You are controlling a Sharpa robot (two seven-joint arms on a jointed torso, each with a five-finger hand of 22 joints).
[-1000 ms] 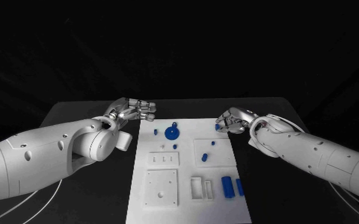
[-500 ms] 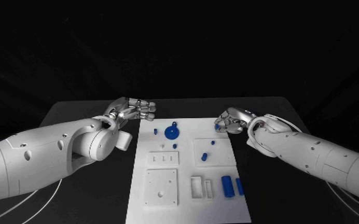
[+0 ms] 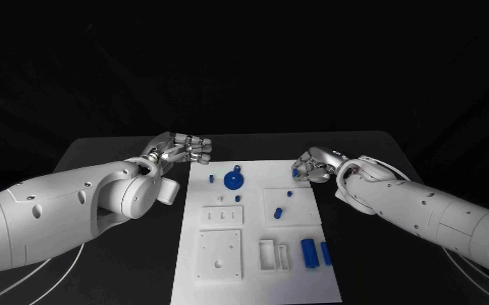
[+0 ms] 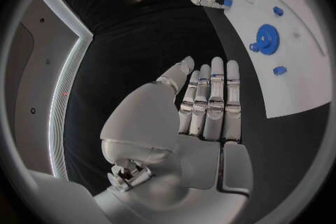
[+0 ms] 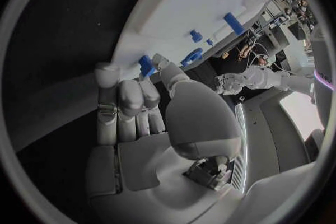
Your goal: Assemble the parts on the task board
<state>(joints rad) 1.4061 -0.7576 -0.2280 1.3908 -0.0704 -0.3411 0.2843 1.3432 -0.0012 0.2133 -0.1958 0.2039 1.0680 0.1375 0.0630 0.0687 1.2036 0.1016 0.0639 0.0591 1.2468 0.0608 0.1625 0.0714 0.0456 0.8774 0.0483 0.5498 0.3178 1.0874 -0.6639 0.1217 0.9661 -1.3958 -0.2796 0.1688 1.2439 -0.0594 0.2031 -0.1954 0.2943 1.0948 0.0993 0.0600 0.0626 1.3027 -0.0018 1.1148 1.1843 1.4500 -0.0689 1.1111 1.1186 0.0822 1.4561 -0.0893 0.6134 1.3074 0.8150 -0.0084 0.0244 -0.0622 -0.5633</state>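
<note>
Left: the silver left hand [image 3: 181, 148] hovers empty, fingers straight and together, off the white rectangular task board's [image 3: 255, 277] far-left corner, unchanged. Centre: a blue toothed gear [image 3: 234, 180] lies on the board. Right: the silver right hand [image 3: 316, 164] pinches a small blue peg [image 5: 145, 64] at the board's far-right edge, having shifted slightly inward; the pick-up appears under way.

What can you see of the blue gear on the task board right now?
The blue gear looks like moulded plastic: a round toothed disc with a centre hole and a small lobe on its far side. It lies flat near the far end of the task board, among small blue pieces. Neither the left hand nor the right hand touches it.
</note>
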